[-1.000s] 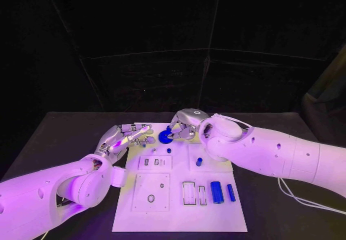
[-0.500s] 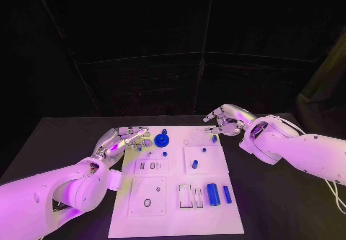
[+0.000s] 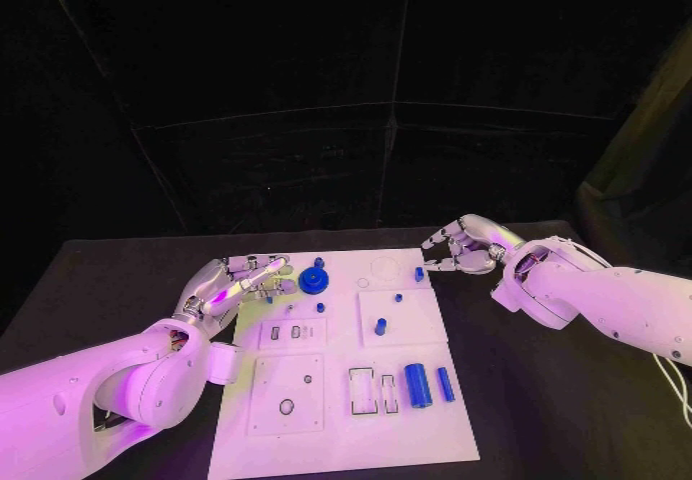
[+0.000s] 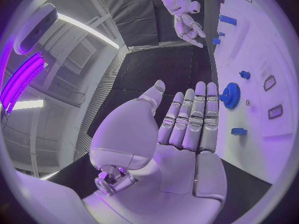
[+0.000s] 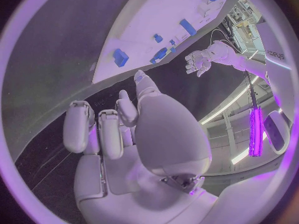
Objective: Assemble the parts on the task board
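The white task board lies in the middle of the black table. A blue gear sits near its far left corner, free of both hands. My left hand hovers at the board's far left edge beside the gear, fingers straight and holding nothing. My right hand is at the board's far right corner with loosely bent fingers and nothing in it. A small blue peg stands just by its fingertips. Two blue cylinders lie at the board's near right.
More small blue parts lie on the board: one by the left edge and two in the middle. Rectangular slots and a plate with holes are at the near end. Black table surrounds the board.
My right hand has let go of the blue gear and drawn back to the board's far right corner. The gear stays near the far left corner. My left hand has barely moved.
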Controlling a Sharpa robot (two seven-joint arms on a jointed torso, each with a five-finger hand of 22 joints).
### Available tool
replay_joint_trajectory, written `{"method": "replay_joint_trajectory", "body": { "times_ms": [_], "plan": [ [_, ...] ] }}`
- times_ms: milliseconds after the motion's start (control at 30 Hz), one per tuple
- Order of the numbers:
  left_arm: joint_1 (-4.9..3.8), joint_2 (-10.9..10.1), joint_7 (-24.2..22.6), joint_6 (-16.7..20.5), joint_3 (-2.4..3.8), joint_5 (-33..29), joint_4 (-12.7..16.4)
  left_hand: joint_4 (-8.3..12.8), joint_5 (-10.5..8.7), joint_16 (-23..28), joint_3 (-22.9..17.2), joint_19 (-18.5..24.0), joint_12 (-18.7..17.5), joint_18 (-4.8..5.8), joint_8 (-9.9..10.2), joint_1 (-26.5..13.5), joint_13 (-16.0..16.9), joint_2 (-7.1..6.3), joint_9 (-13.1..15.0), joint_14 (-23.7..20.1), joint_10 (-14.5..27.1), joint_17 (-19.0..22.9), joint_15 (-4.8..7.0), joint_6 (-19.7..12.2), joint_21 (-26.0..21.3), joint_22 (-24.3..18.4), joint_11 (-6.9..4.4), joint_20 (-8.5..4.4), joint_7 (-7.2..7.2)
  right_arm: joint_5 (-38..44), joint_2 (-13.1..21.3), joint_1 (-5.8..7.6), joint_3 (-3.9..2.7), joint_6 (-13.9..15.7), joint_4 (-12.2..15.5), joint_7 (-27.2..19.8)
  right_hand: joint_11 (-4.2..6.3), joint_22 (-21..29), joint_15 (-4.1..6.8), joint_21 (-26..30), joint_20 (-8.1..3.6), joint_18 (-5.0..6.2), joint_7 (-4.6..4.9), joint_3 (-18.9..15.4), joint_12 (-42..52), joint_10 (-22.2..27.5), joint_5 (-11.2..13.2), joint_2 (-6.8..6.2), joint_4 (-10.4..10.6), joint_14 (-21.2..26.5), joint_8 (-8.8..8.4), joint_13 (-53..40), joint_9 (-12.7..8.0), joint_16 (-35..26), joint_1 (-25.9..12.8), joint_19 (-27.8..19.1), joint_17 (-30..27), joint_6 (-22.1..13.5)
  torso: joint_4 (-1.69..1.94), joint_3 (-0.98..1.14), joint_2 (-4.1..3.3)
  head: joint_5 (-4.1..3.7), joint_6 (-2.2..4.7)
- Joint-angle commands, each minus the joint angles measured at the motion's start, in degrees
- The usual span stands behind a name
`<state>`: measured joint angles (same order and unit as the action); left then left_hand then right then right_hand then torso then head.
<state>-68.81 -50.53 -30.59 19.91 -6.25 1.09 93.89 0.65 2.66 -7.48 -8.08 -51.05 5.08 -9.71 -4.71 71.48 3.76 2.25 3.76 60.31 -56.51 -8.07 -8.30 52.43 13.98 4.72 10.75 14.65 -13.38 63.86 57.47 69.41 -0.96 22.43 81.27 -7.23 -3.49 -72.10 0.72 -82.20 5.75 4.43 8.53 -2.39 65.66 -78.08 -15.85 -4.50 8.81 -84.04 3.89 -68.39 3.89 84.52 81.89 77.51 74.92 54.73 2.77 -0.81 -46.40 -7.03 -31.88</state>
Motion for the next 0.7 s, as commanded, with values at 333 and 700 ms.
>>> {"method": "replay_joint_trajectory", "body": {
  "times_ms": [333,700],
  "plan": [
    [0.08,0.07,-0.57,-0.88,0.01,0.08,-0.04,0.29,0.21,0.29,-0.01,-0.37,-0.17,-0.83,0.33,0.25,0.03,0.26,0.04,0.15,-0.64,-0.03,0.06,0.42,-0.31,-0.11,-0.04,-0.07,-0.21,0.43,-2.39,-1.94,-0.03,-1.88,-2.87,-0.59,-0.11,0.11,-0.14,0.29,0.08,-0.5,0.22,-0.37,-0.54,0.45,0.63,-0.32,-0.42,-3.38,-0.42,0.31,-0.17,-0.11,0.52,-0.23,3.16,-1.11,0.14,-0.19,0.05,0.25,-0.51],
    [0.1,0.05,-0.57,-0.84,0.01,0.08,-0.06,0.29,0.21,0.29,-0.01,-0.37,-0.17,-0.83,0.33,0.25,0.03,0.26,0.04,0.15,-0.64,-0.03,0.06,0.42,-0.31,-0.11,-0.04,-0.07,-0.21,1.36,-4.01,-2.23,-0.03,-2.25,-4.48,-0.29,-0.11,0.13,-0.2,0.33,0.16,-0.48,0.22,-0.2,-0.38,0.37,1.76,0.46,-0.96,-3.43,-0.09,0.17,-0.02,-0.11,1.26,-0.22,3.27,-1.08,0.06,-0.21,0.05,0.25,-0.59]
  ]
}}
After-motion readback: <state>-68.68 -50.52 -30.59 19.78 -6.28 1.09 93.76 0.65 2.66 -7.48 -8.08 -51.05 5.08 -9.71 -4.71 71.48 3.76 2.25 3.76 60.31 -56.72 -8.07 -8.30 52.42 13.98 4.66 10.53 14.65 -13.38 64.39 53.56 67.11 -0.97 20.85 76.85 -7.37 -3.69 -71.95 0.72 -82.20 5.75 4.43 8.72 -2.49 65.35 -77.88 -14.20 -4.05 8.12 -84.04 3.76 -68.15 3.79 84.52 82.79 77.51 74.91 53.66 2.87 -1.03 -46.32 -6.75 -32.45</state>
